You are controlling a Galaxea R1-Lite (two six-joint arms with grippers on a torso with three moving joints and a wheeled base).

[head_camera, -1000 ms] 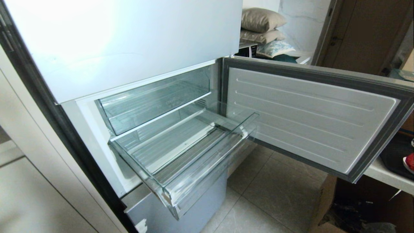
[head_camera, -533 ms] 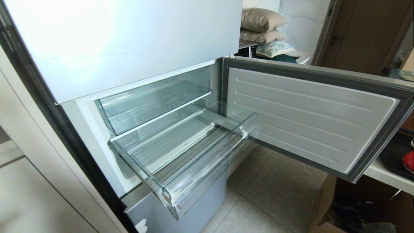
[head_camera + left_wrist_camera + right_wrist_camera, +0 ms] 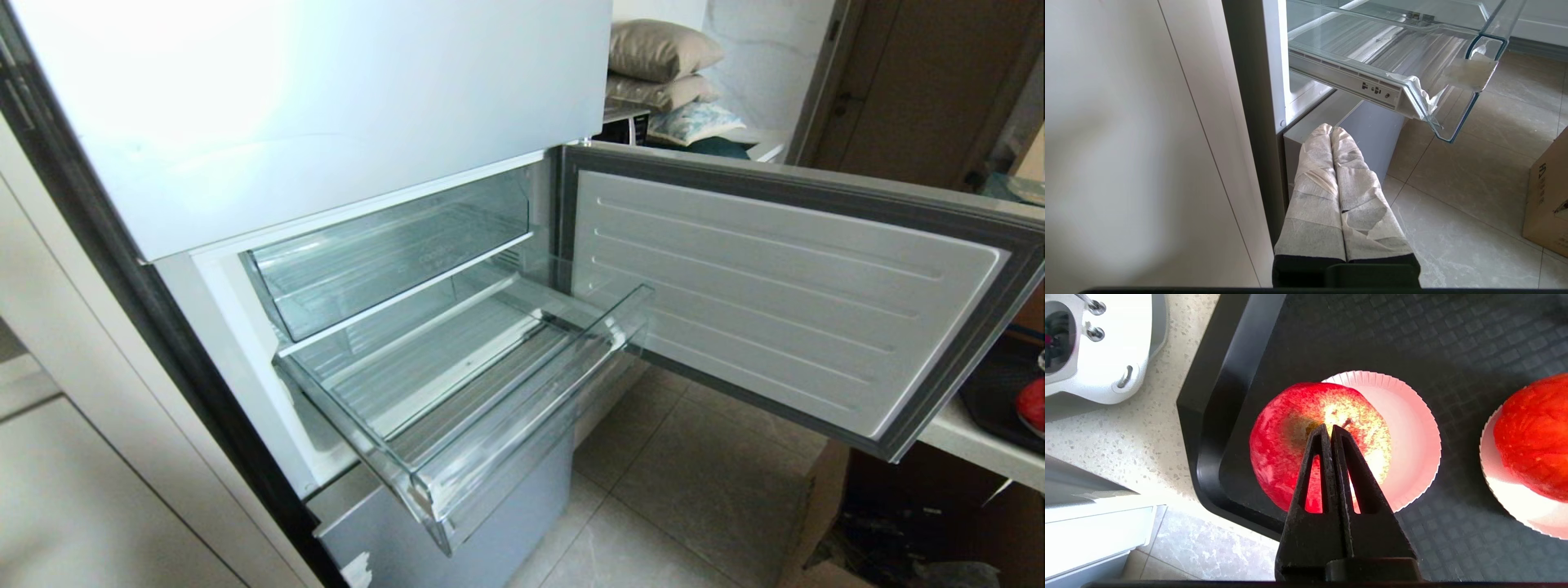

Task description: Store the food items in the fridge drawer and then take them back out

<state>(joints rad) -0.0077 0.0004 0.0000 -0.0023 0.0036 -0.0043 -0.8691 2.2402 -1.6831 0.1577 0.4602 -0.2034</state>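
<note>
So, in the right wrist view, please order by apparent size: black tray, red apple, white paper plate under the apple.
1. black tray, by far the largest.
2. and 3. white paper plate and red apple: they look alike; the apple hides part of the plate and sits nearer the camera, so no ranking.

Legible text is scarce. The upper clear bin [image 3: 392, 253] in the fridge carries faint printed lettering on its front wall; the characters cannot be made out in the head view. The cardboard box [image 3: 1547, 196] on the floor, seen in the left wrist view, bears dark printed marks on its near face, too partial to read. The white side rail [image 3: 1347, 79] of the fridge drawer [image 3: 1453, 94] shows small dark moulded marks, not readable as characters. No brand names, numbers or signs can be read elsewhere.
</note>
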